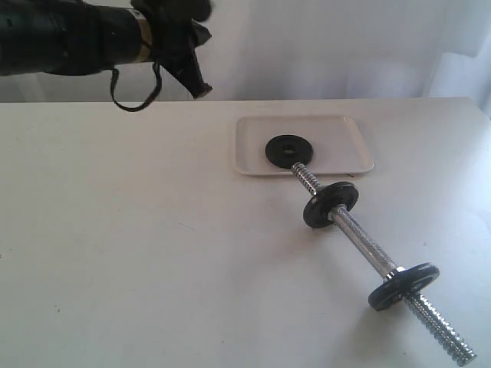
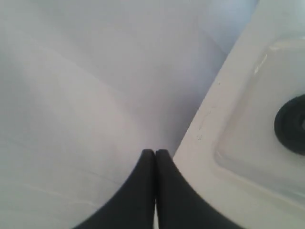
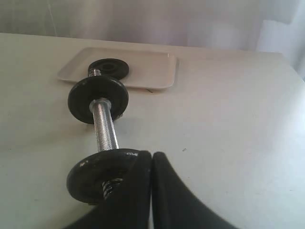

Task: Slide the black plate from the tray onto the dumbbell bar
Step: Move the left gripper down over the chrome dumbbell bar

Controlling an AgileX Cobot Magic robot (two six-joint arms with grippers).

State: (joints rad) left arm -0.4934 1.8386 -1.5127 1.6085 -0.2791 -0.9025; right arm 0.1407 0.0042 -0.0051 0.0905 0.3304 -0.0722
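One black plate (image 1: 289,150) lies flat in the white tray (image 1: 337,138), near its front rim. The chrome dumbbell bar (image 1: 364,241) rests on the table, running diagonally from the tray's front edge toward the near right. It carries two more black discs, one (image 1: 330,203) near the tray and one (image 1: 403,285) near the close end. My left gripper (image 1: 201,92) hangs shut and empty, high at the back left of the tray. In the left wrist view its gripper (image 2: 155,151) is beside the tray (image 2: 252,143) and the plate (image 2: 291,124). My right gripper (image 3: 152,155) is shut, empty, in front of the bar's near disc (image 3: 102,179).
The pale table (image 1: 153,253) spreads wide to the left of the bar and tray. A white curtain (image 1: 345,46) hangs behind the table's back edge. The table's right edge runs far from the bar's near end. The right arm does not show in the exterior view.
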